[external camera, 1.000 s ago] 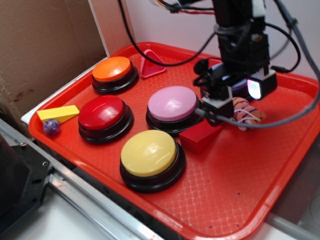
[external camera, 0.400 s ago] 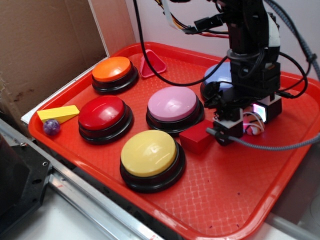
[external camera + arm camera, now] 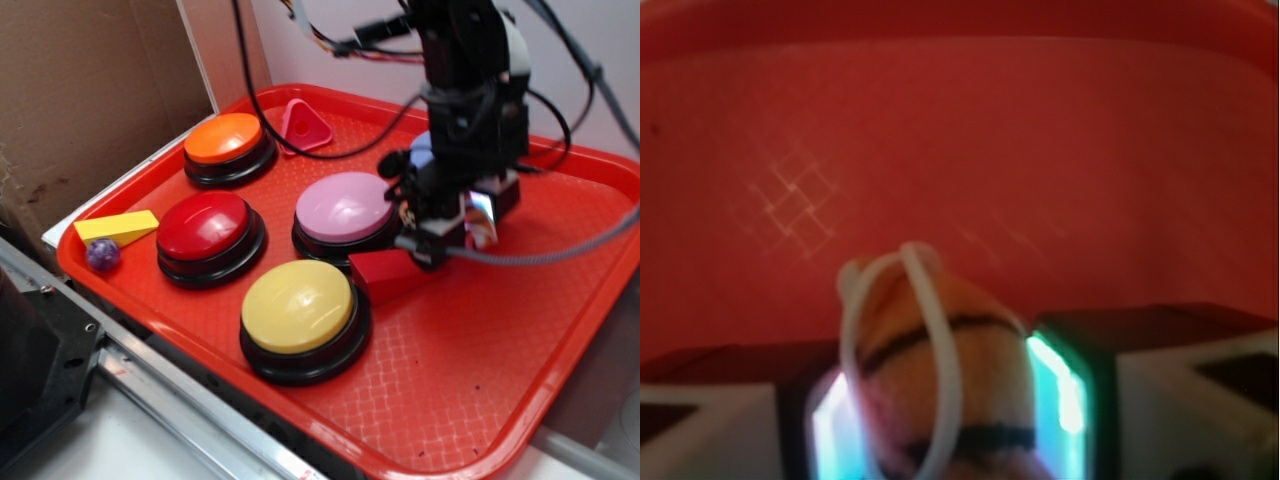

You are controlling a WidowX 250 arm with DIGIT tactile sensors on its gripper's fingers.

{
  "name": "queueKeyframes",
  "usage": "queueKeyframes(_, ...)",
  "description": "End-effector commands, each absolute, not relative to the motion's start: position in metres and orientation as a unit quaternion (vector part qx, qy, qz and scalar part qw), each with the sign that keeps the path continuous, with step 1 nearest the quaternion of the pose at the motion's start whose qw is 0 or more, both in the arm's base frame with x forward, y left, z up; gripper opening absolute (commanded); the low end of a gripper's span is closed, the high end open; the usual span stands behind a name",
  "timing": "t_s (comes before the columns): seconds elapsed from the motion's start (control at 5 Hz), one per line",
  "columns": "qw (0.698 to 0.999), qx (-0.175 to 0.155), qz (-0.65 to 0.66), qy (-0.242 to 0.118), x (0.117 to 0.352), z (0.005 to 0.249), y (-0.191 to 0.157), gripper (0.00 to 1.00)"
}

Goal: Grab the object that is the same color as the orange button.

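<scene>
Orange plush fills the lower middle of your wrist view: the tiger [image 3: 940, 370], black-striped with a white string loop [image 3: 925, 350] draped over it, sits pinched between the two lit pads [image 3: 1055, 390] of the claw [image 3: 945, 400]. You have the claw closed narrow on the toy, pads pressing both flanks.

From the exterior camera, your claw [image 3: 455, 225] hangs over the red tray [image 3: 560, 330] at about 2 o'clock from the tray's middle, and only a sliver of the tiger [image 3: 484, 226] shows beside the glowing pad. Whether the toy touches the tray floor you cannot tell.

The orange button [image 3: 227, 140] sits well apart, toward 10 o'clock on the tray. A pink triangular piece [image 3: 305, 127] lies just beside it at its 3 o'clock. The pink button [image 3: 346, 208] is near the claw, at its 9 o'clock, and a red wedge block [image 3: 388, 274] lies just below the claw, touching or nearly touching the pink button's base. The red button [image 3: 208, 228] and yellow button [image 3: 298, 308] occupy the near left. A yellow wedge [image 3: 118, 227] and a purple ball [image 3: 102, 254] rest at the left rim.
</scene>
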State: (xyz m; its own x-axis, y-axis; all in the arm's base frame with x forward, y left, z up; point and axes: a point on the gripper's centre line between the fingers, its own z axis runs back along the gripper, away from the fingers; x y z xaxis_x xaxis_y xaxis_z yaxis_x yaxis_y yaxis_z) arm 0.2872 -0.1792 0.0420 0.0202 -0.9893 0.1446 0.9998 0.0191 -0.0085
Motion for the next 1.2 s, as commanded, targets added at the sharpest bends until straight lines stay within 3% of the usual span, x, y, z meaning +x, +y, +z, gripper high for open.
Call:
queueKeyframes(0.0,0.857,0.008,-0.513,-0.040,0.257,0.137,-0.168,0.00)
queueKeyframes(0.4,0.958,-0.028,-0.283,-0.038,0.233,0.192,-0.095,0.00)
queueKeyframes(0.8,0.996,0.012,-0.039,-0.079,0.209,0.212,-0.063,0.00)
queueKeyframes(1.0,0.998,0.002,0.001,-0.058,0.216,0.207,-0.063,0.00)
